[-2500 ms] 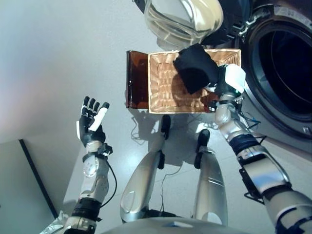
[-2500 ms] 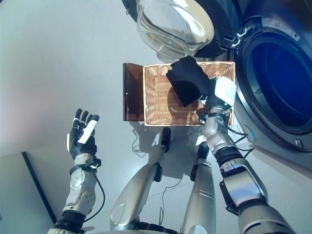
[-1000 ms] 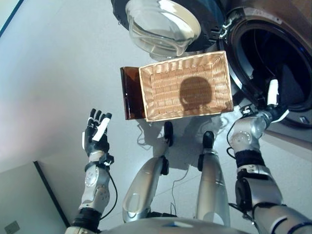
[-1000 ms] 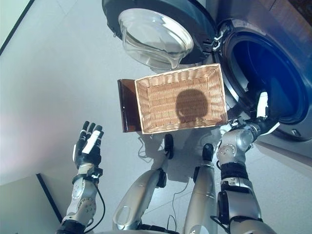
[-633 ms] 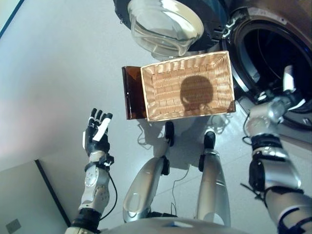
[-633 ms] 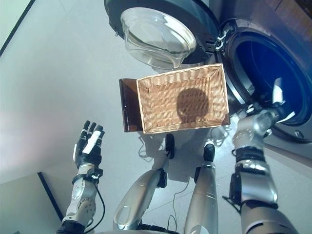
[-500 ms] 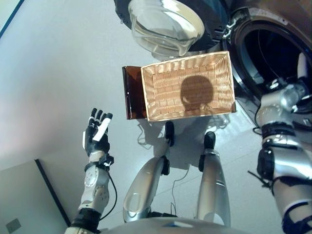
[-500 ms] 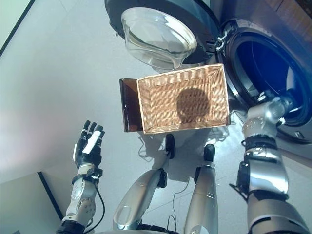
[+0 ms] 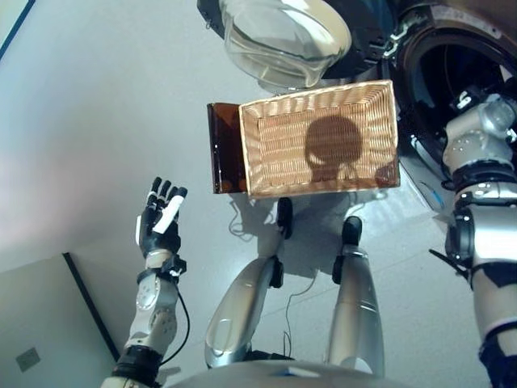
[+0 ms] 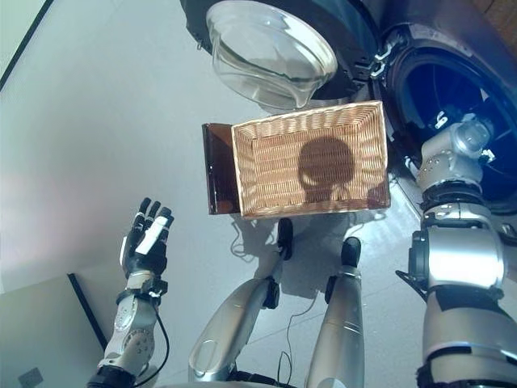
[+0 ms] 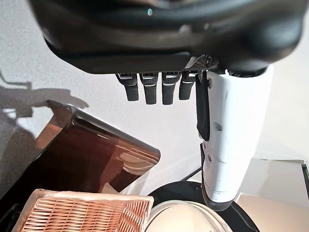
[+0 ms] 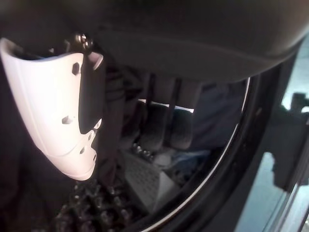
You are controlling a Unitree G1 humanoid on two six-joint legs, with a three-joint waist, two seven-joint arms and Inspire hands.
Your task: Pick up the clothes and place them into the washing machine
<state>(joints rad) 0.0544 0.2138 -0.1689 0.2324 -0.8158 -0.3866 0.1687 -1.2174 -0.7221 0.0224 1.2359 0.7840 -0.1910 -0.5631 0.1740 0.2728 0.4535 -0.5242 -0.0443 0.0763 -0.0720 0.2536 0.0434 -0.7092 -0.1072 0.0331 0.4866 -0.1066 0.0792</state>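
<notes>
The wicker basket (image 9: 319, 137) rests on the dark brown box (image 9: 224, 149) and holds no clothes. The washing machine's drum (image 9: 460, 73) stands open at the right. My right arm (image 9: 483, 125) reaches through the opening, and the hand is out of sight inside. In the right wrist view my right hand (image 12: 193, 34) is inside the drum, with a strip of the black garment (image 12: 115, 116) pinched between thumb and fingers. Bluish cloth (image 12: 215, 116) lies deeper in the drum. My left hand (image 9: 159, 222) is open and empty, raised over the floor at the left.
The machine's round glass door (image 9: 283, 36) hangs open above the basket's far edge. The drum's rim (image 12: 227, 159) curves close round my right hand. A dark line (image 9: 93, 323) crosses the grey floor at the lower left.
My right hand carried the black garment from above the basket to the drum and has gone in past the rim. The left hand has held still. The camera has shifted a little.
</notes>
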